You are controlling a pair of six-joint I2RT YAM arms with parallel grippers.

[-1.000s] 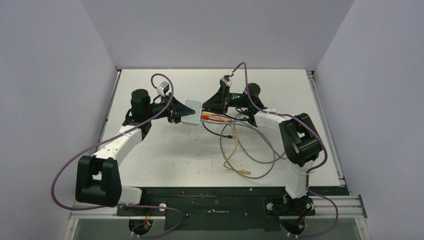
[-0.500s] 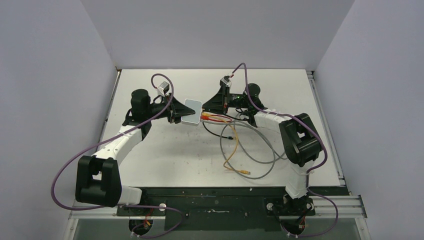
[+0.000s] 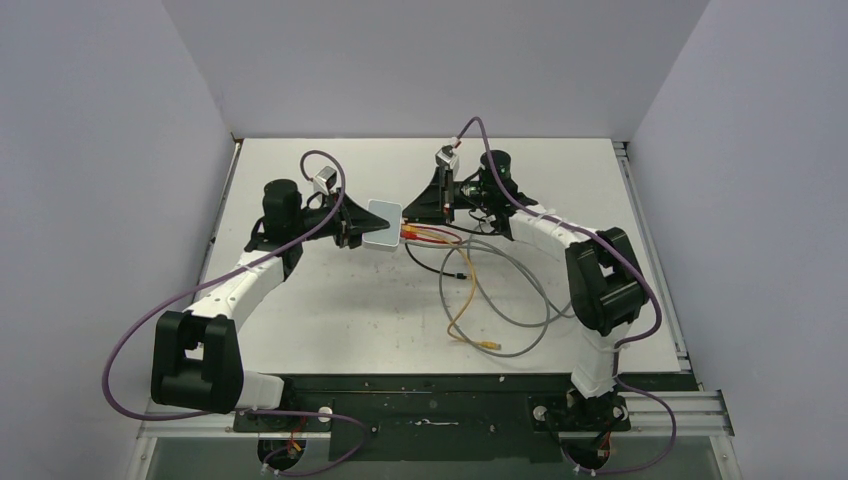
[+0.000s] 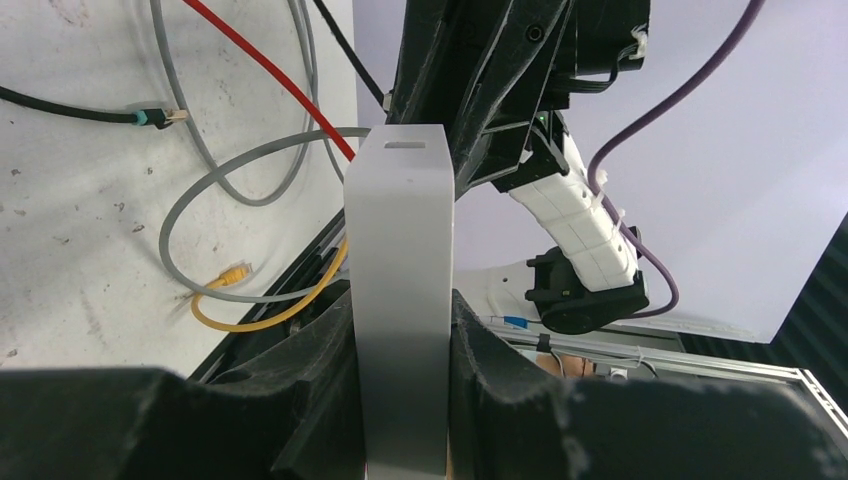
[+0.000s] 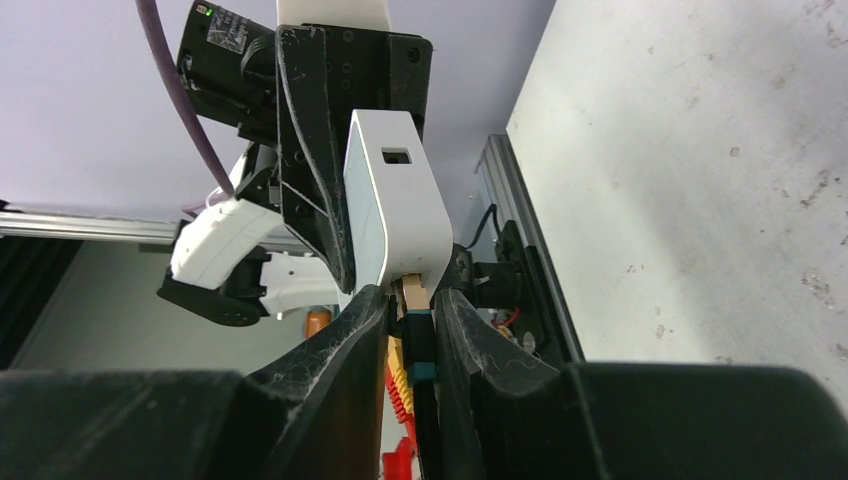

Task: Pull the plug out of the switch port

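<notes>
Top external view, starting on my left: the left gripper (image 3: 347, 222) reaches in over the white tabletop (image 3: 300, 300) and has hold of a small, flat, pale grey-white box with rounded corners (image 3: 383, 222) near the middle of the table. On the left wrist camera I see that box (image 4: 400, 260) edge-on, with both black fingers (image 4: 310, 370) pressed against its broad faces, so the jaws are closed tight on it.

Moving right, the right gripper (image 3: 406, 218) meets the box from the opposite side. Its wrist camera shows the two fingers (image 5: 350, 340) drawn in close around a plug with a tan clip and a teal boot (image 5: 415, 330), pinching it from both sides. The plug's tip sits in the switch port (image 5: 411, 282) on the narrow edge of the box facing this gripper, and it looks seated there. An empty square socket (image 5: 396, 155) shows on another edge.

Right of the box and nearer to me, a red cable (image 3: 425, 238), a black cable (image 3: 440, 268), a yellow cable (image 3: 460, 310) and a grey cable (image 3: 520, 300) lie looped on the table. I cannot tell which cable the pinched plug belongs to.
</notes>
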